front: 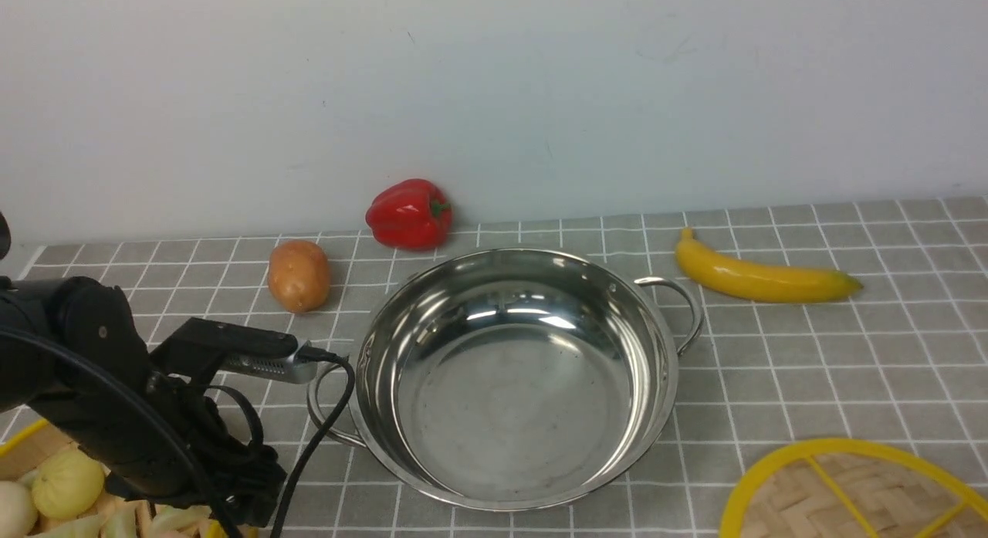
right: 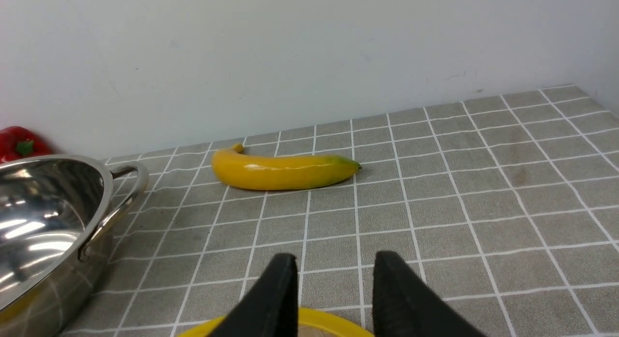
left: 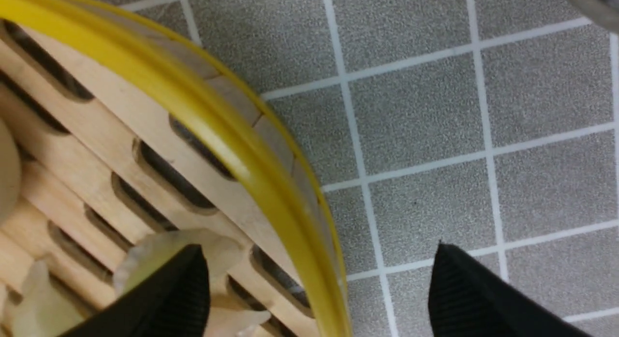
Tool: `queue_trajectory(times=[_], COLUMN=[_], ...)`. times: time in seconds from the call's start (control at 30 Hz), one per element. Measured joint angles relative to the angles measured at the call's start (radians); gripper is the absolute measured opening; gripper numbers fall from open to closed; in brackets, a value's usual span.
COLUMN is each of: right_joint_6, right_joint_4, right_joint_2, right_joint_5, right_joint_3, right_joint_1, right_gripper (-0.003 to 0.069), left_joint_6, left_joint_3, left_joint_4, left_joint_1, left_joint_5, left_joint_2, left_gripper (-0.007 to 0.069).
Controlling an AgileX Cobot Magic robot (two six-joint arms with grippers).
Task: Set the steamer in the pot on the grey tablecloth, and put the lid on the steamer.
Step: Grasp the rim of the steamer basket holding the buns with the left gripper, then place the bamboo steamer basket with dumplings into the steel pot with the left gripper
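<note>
Half in, half out: straddled the steamer (left: 251, 168) wall with left gripper (left: 316, 250) spread wide, dumpling (left: 159, 247) beneath the inner finger, grey tablecloth (left: 425, 148) beneath the outer. Might have pinched that dumpling or tilted the load short of the pot (front: 502, 399). Held right gripper (right: 334, 257) parted, empty, over the lid (right: 333, 325).

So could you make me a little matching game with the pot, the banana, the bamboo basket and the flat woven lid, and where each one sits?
Things:
1. pot
2. banana
3. basket
4. lid

Descriptions:
A. far side, to the right of the shiny handles
B. near right corner, lying flat on the cloth
C. middle, shiny and empty
D. near left corner, with pale buns inside

Pairs: 1-C, 2-A, 3-D, 4-B
</note>
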Motion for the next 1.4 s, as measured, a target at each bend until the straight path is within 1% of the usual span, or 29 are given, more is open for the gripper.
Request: queue_trajectory(times=[0.13,0.27,0.33,0.43,0.5,0.53,0.57,0.6,0.67,0.73,0.8,0.9,0.93,1.0,1.03,1.07,1.13,1.27,1.4], right_joint_6=[0.000,0.000,0.000,0.000,0.000,0.000,0.000,0.000,0.000,0.000,0.000,0.000,0.000,0.000,0.000,0.000,0.000,0.000,0.000], right_joint_4=[0.000,0.000,0.000,0.000,0.000,0.000,0.000,0.000,0.000,0.000,0.000,0.000,0.000,0.000,0.000,0.000,0.000,0.000,0.000], right_joint_2=[0.000,0.000,0.000,0.000,0.000,0.000,0.000,0.000,0.000,0.000,0.000,0.000,0.000,0.000,0.000,0.000,0.000,0.000,0.000], right_joint_5=[0.000,0.000,0.000,0.000,0.000,0.000,0.000,0.000,0.000,0.000,0.000,0.000,0.000,0.000,0.000,0.000,0.000,0.000,0.000], right_joint_3=[0.000,0.000,0.000,0.000,0.000,0.000,0.000,0.000,0.000,0.000,0.000,0.000,0.000,0.000,0.000,0.000,0.000,0.000,0.000], right_joint_1=[0.000,0.000,0.000,0.000,0.000,0.000,0.000,0.000,0.000,0.000,0.000,0.000,0.000,0.000,0.000,0.000,0.000,0.000,0.000], right_gripper=[0.0240,0.0240,0.0240,0.0240,0.0240,0.0240,0.0240,0.0240,0.0240,0.0240,0.0240,0.0240,0.0240,0.0240,0.0240,0.0240,0.0240,0.0240,0.0240], left_joint_6=[-0.018,-0.020,-0.021,-0.022,-0.022,-0.022,-0.022,-0.020,-0.027,-0.033,-0.020,0.020,0.059,0.072,0.080,0.080,0.080,0.090,0.162], left_joint_3=[-0.002,-0.002,-0.002,-0.002,-0.002,-0.002,-0.002,-0.002,-0.002,-0.002,-0.006,-0.023,-0.056,-0.076,-0.119,-0.124,-0.199,-0.323,-0.448], left_joint_4=[0.001,0.001,0.001,0.000,0.000,0.000,0.000,0.000,-0.009,-0.010,-0.002,0.017,0.032,0.038,0.048,0.050,0.053,0.083,0.071], left_joint_1=[0.000,0.000,0.000,0.000,0.000,0.000,0.000,0.000,0.000,0.000,0.000,0.000,0.000,-0.001,-0.001,-0.001,-0.001,-0.001,-0.011], left_joint_5=[-0.009,-0.061,-0.076,-0.078,-0.079,-0.079,-0.079,-0.079,-0.080,-0.078,-0.074,-0.045,0.005,0.044,0.111,0.128,0.229,0.333,0.430], left_joint_2=[0.022,0.037,0.043,0.056,0.069,0.072,0.077,0.085,0.092,0.092,0.093,0.093,0.091,0.085,0.068,0.065,0.026,-0.038,-0.079], left_gripper=[0.0557,0.0556,0.0541,0.0431,0.0340,0.0330,0.0284,0.0218,0.0136,0.0101,0.0048,0.0029,0.0029,0.0029,0.0029,0.0029,0.0029,0.0029,0.0029])
